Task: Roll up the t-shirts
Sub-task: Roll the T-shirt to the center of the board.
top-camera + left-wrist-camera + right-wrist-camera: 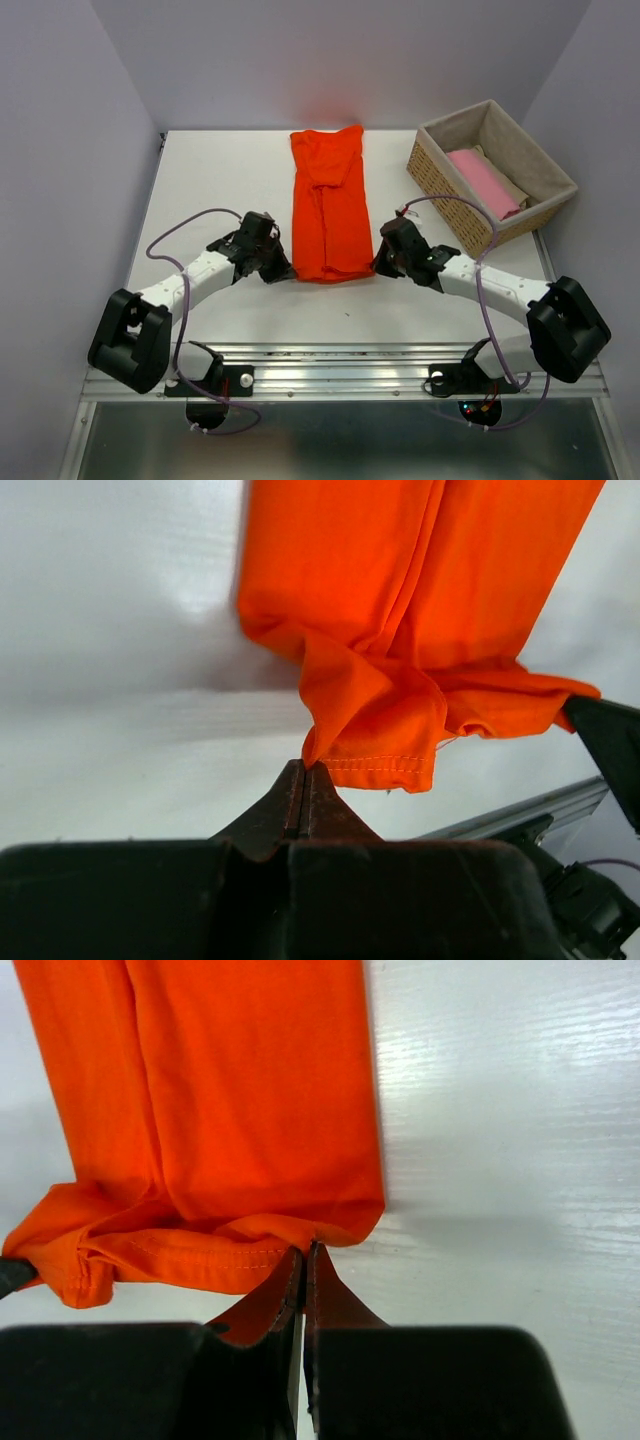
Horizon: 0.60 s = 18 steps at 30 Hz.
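A bright orange-red t-shirt [330,205], folded into a long narrow strip, lies flat on the white table [220,180]. Its near hem is slightly bunched and lifted. My left gripper [275,268] is shut on the near left corner of that hem; in the left wrist view the jaws [305,770] pinch the edge of the orange fabric [420,600]. My right gripper [385,262] is shut on the near right corner, its tips [308,1252] closed on the fold of the shirt [220,1100]. The two grippers face each other across the hem.
A wicker basket [440,185] with a cloth lining stands at the back right. It holds a pale pink t-shirt [485,180] on a beige one [515,192]. A metal rail [340,365] runs along the near table edge between the arm bases.
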{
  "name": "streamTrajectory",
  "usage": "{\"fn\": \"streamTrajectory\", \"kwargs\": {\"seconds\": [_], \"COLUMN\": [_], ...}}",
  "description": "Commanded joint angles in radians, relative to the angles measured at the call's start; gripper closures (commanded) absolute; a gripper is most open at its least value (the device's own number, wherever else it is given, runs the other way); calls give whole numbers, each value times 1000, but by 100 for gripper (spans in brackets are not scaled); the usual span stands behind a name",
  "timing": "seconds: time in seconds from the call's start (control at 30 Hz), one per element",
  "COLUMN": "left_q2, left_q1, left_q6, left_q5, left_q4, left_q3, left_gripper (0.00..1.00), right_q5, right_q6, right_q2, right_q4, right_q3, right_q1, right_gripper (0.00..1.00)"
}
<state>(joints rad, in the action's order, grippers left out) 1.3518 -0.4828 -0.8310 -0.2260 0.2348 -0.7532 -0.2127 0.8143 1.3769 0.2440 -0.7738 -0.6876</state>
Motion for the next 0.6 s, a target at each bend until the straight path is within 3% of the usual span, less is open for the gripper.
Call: {"fn": "streamTrajectory", "kwargs": {"seconds": [0.0, 0.57], "left_q2": [-118, -141], "left_q1": [-10, -31], "left_q6": [9, -16], "left_q5": [-56, -99], "left_q4": [86, 90], "left_q3": [75, 204], "left_gripper": [100, 100], "right_q5": [94, 187], "right_q6": [-17, 62], "right_q2": [-65, -95], "right_q4": [-29, -46], "right_q3": [45, 168], "right_q1": [3, -47], "right_gripper": [99, 99]}}
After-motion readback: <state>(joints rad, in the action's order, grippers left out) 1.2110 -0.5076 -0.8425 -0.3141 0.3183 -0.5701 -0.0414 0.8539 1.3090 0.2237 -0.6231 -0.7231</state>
